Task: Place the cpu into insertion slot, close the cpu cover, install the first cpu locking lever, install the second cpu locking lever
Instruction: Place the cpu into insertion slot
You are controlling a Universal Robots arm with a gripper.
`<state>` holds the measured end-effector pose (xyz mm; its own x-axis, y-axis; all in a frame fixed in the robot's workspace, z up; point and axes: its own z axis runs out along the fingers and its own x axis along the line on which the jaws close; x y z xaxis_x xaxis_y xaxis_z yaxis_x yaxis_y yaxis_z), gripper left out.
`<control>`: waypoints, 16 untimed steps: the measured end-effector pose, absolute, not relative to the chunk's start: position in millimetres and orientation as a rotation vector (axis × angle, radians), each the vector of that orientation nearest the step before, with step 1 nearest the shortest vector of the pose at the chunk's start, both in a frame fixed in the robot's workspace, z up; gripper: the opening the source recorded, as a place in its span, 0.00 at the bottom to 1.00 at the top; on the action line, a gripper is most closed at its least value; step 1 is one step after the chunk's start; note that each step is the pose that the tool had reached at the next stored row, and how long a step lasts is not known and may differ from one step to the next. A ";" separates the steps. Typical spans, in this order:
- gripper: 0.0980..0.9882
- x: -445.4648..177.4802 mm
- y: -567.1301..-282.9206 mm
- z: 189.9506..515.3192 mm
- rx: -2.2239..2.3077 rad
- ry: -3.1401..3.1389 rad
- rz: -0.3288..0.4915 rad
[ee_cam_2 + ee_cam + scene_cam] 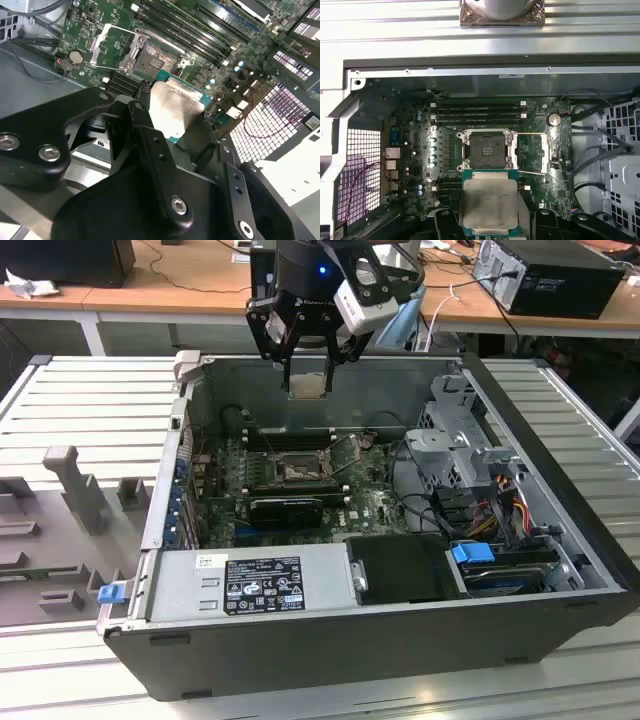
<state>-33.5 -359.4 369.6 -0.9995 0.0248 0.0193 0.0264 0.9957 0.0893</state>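
Worktop [80,400] of ribbed metal is seen carrying an open computer case [400,625], which is laid on its side with the interior exposed. A grey power supply [250,585] is set along the near wall of the case, and a drive cage [460,440] is fitted at the exterior view's right. The floor of the case is covered by a green motherboard [370,505].

Above the far part of the case, clear of the board, the black gripper [308,378] is hung from the arm. It is clenched on the cpu [308,387], which is pinched by opposite edges between the fingers and held flat.

The insertion slot [487,150] is found near the middle of the motherboard, framed in silver, with its dark pin field left uncovered. The cpu cover [548,150] is raised off the slot and stands open on the side toward the exterior view's right, so that it is seen as a thin frame in the first wrist view.

In both wrist views the cpu is shown with its pale metal top and green edge, lined up just beside the slot but held apart from it; nothing has been seated in the socket.
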 end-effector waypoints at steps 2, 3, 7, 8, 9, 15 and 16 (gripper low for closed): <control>0.48 -33.5 -359.4 369.5 -0.053 -3.120 -0.140; 0.48 -33.5 -359.4 369.6 -0.063 -3.120 -0.140; 0.48 -33.5 -359.4 369.5 -0.068 -3.120 -0.140; 0.48 -33.5 -359.4 369.3 -0.068 -3.120 -0.140; 0.48 -33.5 -359.4 369.0 -0.068 -3.120 -0.140; 0.48 -33.5 -359.4 368.2 -0.085 -3.120 -0.140; 0.48 -33.5 -359.4 368.2 -0.089 -3.120 -0.140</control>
<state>-33.5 -359.4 368.2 -0.9982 0.0561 0.0195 0.0576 0.9943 0.0893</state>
